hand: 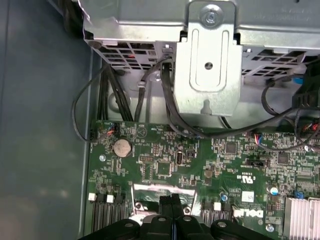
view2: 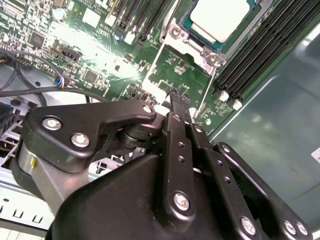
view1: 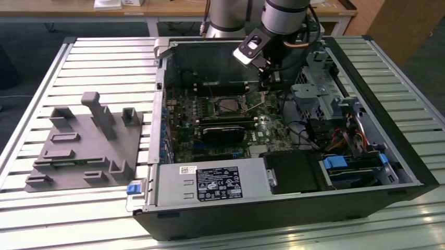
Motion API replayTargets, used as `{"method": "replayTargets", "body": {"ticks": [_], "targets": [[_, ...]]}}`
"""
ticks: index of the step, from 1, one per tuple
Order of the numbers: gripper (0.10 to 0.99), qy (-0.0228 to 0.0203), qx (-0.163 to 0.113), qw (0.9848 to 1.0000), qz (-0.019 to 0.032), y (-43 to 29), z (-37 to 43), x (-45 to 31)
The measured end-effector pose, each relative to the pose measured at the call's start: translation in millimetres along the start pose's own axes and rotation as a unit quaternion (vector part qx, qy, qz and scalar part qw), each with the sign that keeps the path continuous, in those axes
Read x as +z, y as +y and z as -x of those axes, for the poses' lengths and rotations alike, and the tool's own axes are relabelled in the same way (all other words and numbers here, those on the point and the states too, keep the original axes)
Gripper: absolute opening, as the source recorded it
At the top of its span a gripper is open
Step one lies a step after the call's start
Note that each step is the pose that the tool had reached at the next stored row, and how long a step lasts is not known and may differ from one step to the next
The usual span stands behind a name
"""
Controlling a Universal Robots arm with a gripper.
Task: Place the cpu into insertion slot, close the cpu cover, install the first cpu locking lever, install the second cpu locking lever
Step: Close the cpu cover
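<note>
On the left of the exterior view a grey plastic rack (view1: 76, 151) sits on the slatted table (view1: 104, 57), close beside the open computer case (view1: 410, 172) filling the middle and right. Inside it, up near the centre, the chip (view2: 220, 17) lies seated in its socket (view2: 186, 22) on the green board (view1: 271, 130). Its pale top is bare and the cover (hand: 155, 189) is swung open. Just right of the socket hangs the gripper (view1: 268, 83), clenched with its fingers (view2: 174, 100) pressed together, tips near the cover's free edge.
</note>
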State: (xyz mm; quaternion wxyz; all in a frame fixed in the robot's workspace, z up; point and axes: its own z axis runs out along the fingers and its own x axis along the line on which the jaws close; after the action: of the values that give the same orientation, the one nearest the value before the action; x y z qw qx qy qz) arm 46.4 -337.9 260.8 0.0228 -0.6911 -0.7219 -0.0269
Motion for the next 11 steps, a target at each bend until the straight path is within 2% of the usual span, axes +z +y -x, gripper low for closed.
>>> {"method": "replayTargets", "body": {"ticks": [11], "targets": [[0.106,-0.0002,0.001,1.0,-0.0047,13.3,-5.8,6.4]]}}
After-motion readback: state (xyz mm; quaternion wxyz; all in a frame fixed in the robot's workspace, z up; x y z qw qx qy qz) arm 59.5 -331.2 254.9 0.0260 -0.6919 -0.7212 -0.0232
